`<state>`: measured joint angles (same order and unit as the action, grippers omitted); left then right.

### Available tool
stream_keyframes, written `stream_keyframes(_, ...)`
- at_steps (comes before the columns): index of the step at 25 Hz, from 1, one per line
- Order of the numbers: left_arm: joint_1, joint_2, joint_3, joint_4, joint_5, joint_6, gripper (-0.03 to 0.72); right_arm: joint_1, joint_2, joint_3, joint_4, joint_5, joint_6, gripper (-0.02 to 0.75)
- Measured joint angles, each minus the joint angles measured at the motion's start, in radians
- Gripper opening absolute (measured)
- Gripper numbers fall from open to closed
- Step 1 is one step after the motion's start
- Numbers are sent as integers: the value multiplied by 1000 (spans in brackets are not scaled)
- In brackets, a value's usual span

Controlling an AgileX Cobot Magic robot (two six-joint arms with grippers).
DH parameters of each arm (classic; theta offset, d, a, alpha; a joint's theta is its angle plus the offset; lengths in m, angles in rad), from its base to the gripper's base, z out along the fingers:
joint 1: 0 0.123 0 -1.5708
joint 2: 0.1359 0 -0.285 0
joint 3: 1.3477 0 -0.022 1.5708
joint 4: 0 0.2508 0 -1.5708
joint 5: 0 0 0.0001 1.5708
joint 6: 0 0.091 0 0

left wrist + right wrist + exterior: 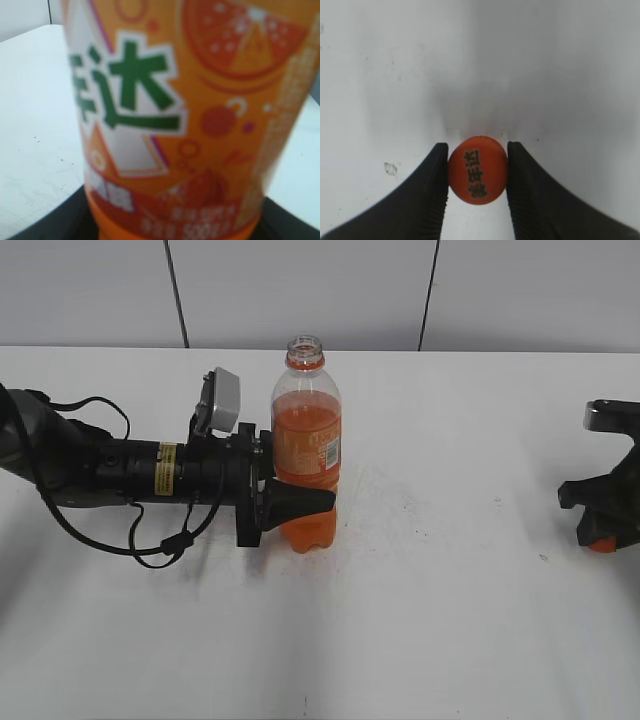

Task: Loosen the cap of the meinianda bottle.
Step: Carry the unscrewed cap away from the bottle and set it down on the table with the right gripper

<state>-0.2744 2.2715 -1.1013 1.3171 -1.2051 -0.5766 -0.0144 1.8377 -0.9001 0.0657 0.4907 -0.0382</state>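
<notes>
The right gripper [477, 172] is pinching the small round orange plastic cap [478, 170] at lower centre, risking slip, while the left gripper [285, 505] is clamping the tall clear uncapped orange-drink bottle [306, 440].

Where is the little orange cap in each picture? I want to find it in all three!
Exterior view: the cap peeks out low at the far right edge, under the right gripper.
Left wrist view: not in it; only the meinianda bottle fills the picture.
Right wrist view: bottom middle, pinched between the black fingers.
Shared landmark: the white table shows in all three.
</notes>
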Motion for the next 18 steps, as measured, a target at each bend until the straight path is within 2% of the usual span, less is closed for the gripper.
stream_keyframes(10,0,0,0,0,0,0,400,0,3,0,-2,-1,-1,275)
stream_keyframes(12,0,0,0,0,0,0,400,0,3,0,-2,-1,-1,312)
stream_keyframes(16,0,0,0,0,0,0,400,0,3,0,-2,0,10,469)
stream_keyframes(18,0,0,0,0,0,0,400,0,3,0,-2,2,13,501)
